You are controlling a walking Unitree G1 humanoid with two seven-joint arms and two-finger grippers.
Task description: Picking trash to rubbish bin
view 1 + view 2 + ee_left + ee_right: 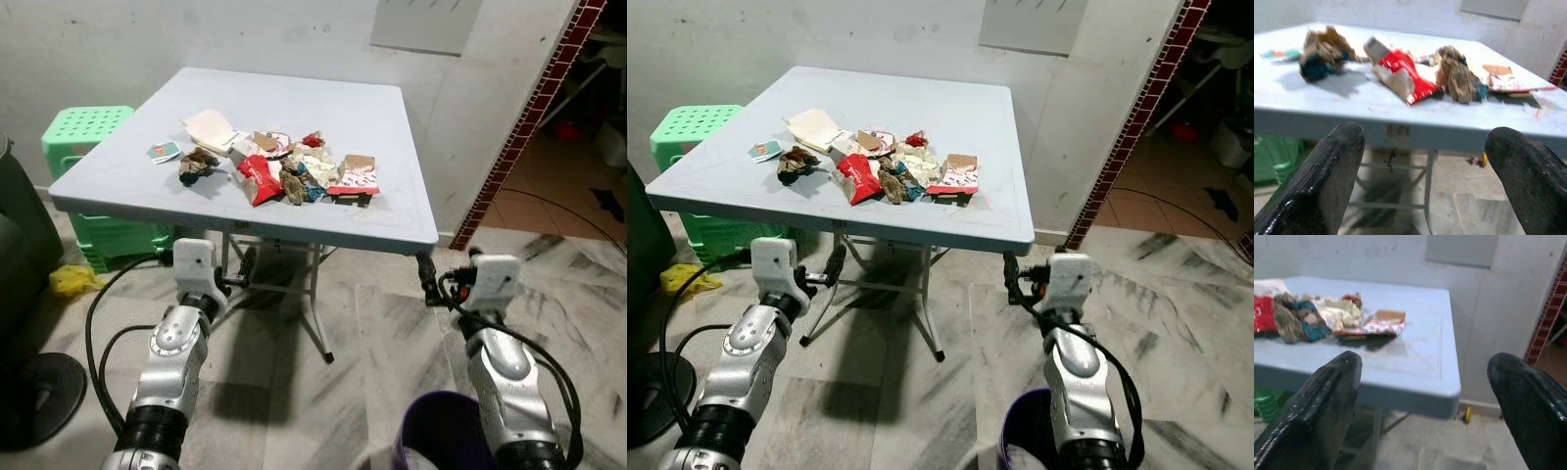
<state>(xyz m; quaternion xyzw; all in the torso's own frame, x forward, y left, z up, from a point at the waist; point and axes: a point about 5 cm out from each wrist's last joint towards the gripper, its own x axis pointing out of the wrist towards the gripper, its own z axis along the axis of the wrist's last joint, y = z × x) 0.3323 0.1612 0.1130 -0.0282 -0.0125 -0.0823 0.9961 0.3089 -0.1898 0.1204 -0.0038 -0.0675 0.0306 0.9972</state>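
Green plastic stool point(83, 132) stood leftmost; light-blue square folding table point(392, 127) carried the crumpled wrappers and paper trash point(284, 166) — mid-tabletop. Left gripper point(1425, 181) and right gripper point(1425, 411) (fingers apart) hovered short of its near edge; purple bin point(441, 431) by the right arm.

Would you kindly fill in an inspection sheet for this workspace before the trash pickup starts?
Surface: pale blue folding table, stained near the right edge.
Job's things: trash pile mid-table with a red wrapper, a brown wad and a flat carton; purple bin on the floor by the right arm.
Clutter: small card on the table; yellow scrap on the floor.
Grippers: left gripper and right gripper open, empty, short of the table's edge.
Cables: black cables loop along both arms.
Surroundings: green stool, white wall, marble floor.
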